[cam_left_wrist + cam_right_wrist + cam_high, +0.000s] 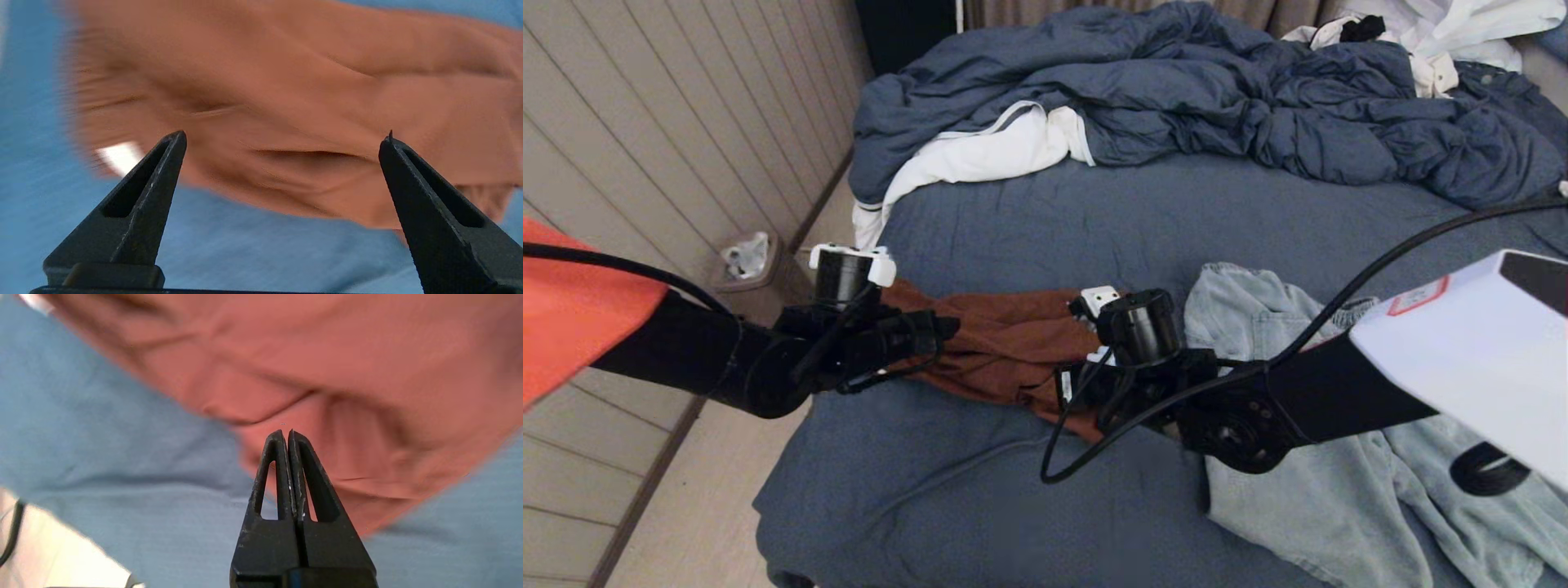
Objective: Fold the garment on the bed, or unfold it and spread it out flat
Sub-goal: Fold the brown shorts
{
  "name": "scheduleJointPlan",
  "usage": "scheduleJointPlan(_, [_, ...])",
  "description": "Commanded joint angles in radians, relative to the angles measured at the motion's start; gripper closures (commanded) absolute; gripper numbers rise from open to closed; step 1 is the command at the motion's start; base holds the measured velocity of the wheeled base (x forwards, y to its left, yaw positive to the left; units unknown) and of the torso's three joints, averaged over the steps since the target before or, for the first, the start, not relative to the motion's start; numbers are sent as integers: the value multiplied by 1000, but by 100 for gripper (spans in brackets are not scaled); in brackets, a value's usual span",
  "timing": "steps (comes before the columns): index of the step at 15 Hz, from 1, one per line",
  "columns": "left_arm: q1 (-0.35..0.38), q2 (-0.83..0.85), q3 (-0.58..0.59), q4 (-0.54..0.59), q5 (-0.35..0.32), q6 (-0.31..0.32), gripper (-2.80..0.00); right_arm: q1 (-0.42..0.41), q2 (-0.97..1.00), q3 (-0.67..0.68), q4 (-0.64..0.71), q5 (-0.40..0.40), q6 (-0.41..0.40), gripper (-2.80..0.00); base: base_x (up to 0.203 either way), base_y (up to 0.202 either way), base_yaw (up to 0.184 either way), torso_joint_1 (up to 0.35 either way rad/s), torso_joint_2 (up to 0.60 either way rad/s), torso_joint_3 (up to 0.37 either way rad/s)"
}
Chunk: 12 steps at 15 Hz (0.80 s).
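A rust-brown garment (1005,343) lies bunched in a crumpled band on the slate-blue sheet of the bed (1094,220), between my two wrists. My left gripper (284,135) hovers over the garment's (286,102) left end, open wide, with nothing between its fingers (163,179). My right gripper (286,432) is at the garment's (347,367) right end, just above its lower edge; its fingers are shut together with no cloth in them. In the head view the right wrist hides that gripper's tips.
A puffy blue duvet (1217,90) with white lining is heaped across the far side. Light denim jeans (1339,490) lie on the right, under my right arm. White clothing (1445,33) lies at the far right corner. A waste bin (743,261) stands on the floor by the left wall.
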Motion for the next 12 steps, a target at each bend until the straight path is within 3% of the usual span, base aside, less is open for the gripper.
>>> scheduleJointPlan(1, [-40,112,-66,-2,9,12,-280,15,51,-7,-5,-1,10,0,0,0,0,0,0,0])
scheduleJointPlan(4, [-49,148,-86,-4,22,68,-280,13,51,-16,-4,-1,9,0,0,0,0,0,0,0])
scheduleJointPlan(8, [-48,65,-7,-14,22,70,-280,4,49,-21,-4,-1,9,0,0,0,0,0,0,0])
scheduleJointPlan(9, [-50,63,1,-23,23,69,0,2,45,-19,-4,-1,9,0,0,0,0,0,0,0])
scheduleJointPlan(12, [-48,28,45,-29,21,68,0,-7,41,-21,-5,-1,6,0,0,0,0,0,0,0])
